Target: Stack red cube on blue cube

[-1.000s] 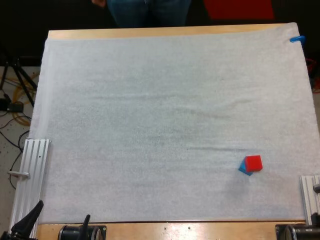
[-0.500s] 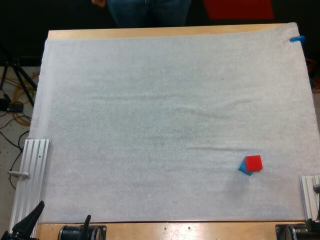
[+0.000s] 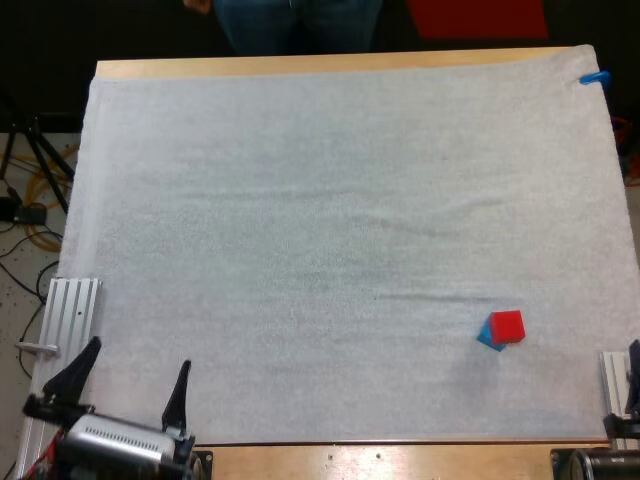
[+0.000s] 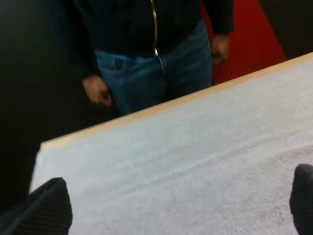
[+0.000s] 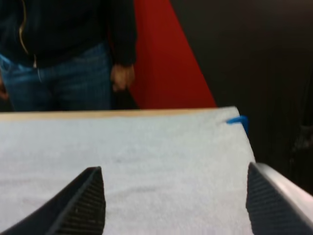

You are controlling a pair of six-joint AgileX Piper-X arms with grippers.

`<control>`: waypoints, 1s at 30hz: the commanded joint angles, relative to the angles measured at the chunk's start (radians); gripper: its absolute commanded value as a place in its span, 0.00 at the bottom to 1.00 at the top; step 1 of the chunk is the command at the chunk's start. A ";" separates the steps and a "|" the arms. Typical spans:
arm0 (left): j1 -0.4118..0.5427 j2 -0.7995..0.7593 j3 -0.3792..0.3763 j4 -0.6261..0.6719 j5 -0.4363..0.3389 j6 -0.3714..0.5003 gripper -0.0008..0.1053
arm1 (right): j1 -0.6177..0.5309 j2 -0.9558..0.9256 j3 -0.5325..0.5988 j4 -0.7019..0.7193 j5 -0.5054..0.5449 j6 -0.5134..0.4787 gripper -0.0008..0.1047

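The red cube [image 3: 507, 325] sits on top of the blue cube [image 3: 489, 339], turned a little against it, near the right front of the white mat [image 3: 330, 250]. My left gripper [image 3: 128, 385] stands open at the mat's front left corner, far from the cubes. In the left wrist view its fingers [image 4: 51, 203] are wide apart over bare mat. At the right edge, just right of the cubes, a tip of my right gripper [image 3: 633, 362] shows. In the right wrist view my right gripper [image 5: 173, 169] is open, with nothing between its fingers.
A person [image 3: 295, 20] stands beyond the table's far side, hands hanging by the legs [image 4: 156, 73] [image 5: 63, 68]. Metal rails lie at the front left [image 3: 65, 330] and front right [image 3: 615, 385] of the mat.
My left arm has moved further into view at the front left corner, its open fingers now over the mat's edge. A tip of my right gripper has appeared at the right edge. The cubes have not moved.
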 commanded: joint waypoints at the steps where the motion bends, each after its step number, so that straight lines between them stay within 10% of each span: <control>1: 0.000 -0.139 0.018 -0.040 -0.008 -0.027 0.83 | -0.004 -0.035 0.017 -0.013 -0.013 -0.018 0.58; 30: 0.000 -0.136 0.257 -0.031 -0.008 -0.027 0.83 | -0.004 -0.033 0.261 -0.014 0.022 -0.018 0.58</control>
